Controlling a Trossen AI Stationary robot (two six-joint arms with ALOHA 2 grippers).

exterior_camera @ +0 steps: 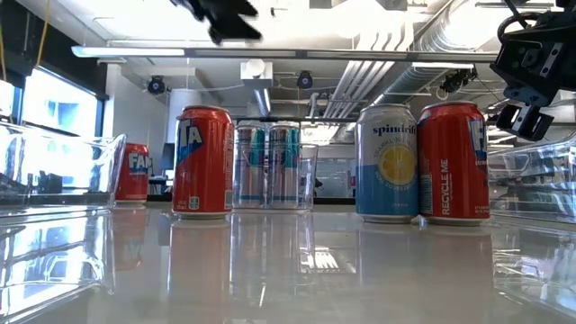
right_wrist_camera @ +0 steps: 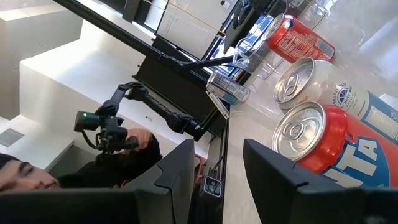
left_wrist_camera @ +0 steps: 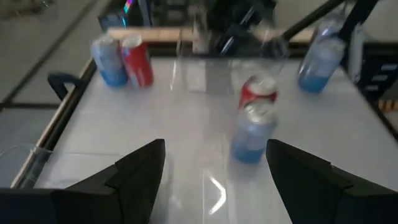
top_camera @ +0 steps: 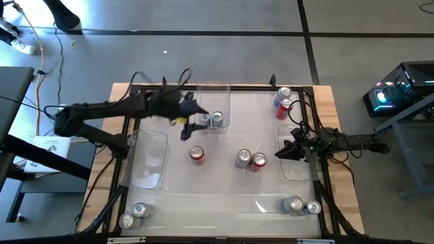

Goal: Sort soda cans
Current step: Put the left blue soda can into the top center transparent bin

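In the high view, a red can (top_camera: 196, 155) stands mid-table, with a silver can (top_camera: 243, 158) and a red can (top_camera: 258, 161) side by side to its right. Two silver cans (top_camera: 217, 119) stand in the far clear bin (top_camera: 213, 91). A blue and a red can (top_camera: 283, 102) stand at the far right corner, and silver pairs at the near left (top_camera: 133, 214) and near right (top_camera: 302, 205) corners. My left gripper (top_camera: 190, 127) (left_wrist_camera: 214, 168) hangs open above the table by the far bin. My right gripper (top_camera: 279, 154) (right_wrist_camera: 217, 168) is open over the right bin, pointing at the silver-and-red pair (right_wrist_camera: 323, 140).
Clear bins stand at the table's left (top_camera: 149, 159), far middle and right (top_camera: 298, 163). A raised dark frame (top_camera: 319, 135) runs around the table's edges. A person with a camera rig (right_wrist_camera: 112, 134) shows beyond the table in the right wrist view. Bare tabletop (top_camera: 217, 190) lies toward the near edge.
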